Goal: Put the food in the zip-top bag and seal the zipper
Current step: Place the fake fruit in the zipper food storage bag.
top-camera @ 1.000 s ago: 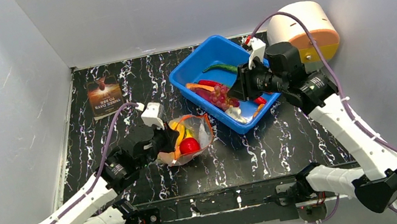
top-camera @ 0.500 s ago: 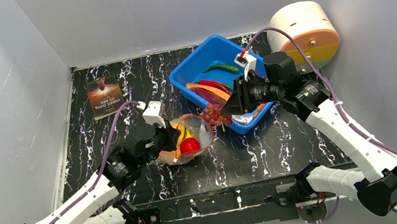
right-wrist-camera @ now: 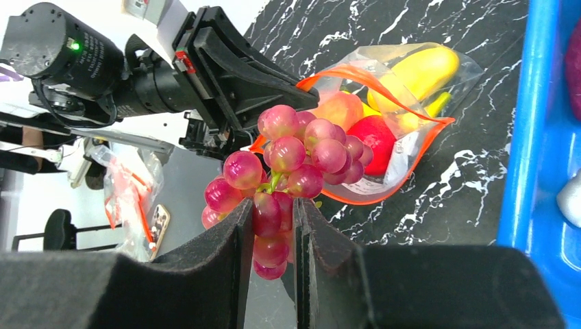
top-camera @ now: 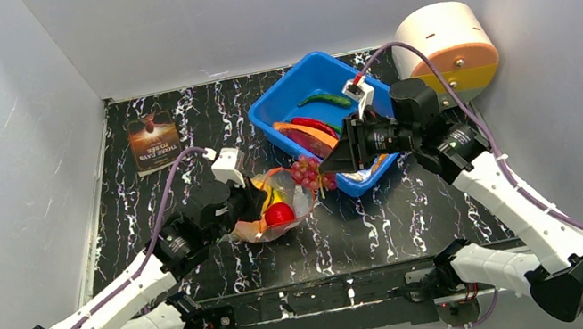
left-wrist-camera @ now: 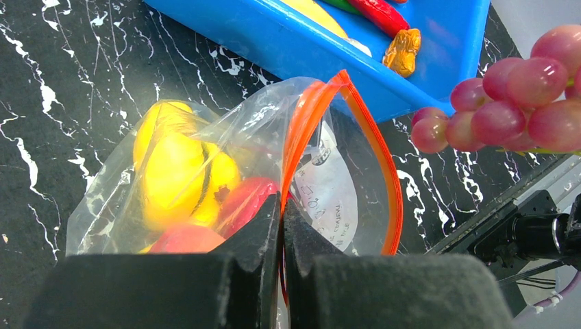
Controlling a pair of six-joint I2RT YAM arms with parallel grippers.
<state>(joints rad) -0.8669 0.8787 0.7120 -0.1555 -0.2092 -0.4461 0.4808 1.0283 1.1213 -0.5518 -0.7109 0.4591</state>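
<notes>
Right now the right tool (right-wrist-camera: 272, 205) pinches one bunch of purple grapes (right-wrist-camera: 288, 161), which sticks out beyond its tips, close by the open mouth of the single zip-top bag (left-wrist-camera: 339, 185). The left tool (left-wrist-camera: 282, 216) is pressed together on that bag's zipper (left-wrist-camera: 318, 113), the bag resting on the desk (top-camera: 388, 220). Ahead of the left tool's tips, the bag holds one banana (right-wrist-camera: 418, 72), one red apple (right-wrist-camera: 375, 140) and one peach (right-wrist-camera: 339, 110). Beside the right tool, one blue tub (top-camera: 310, 60) holds one green chili (top-camera: 324, 100) and two red chilies (top-camera: 315, 124).
</notes>
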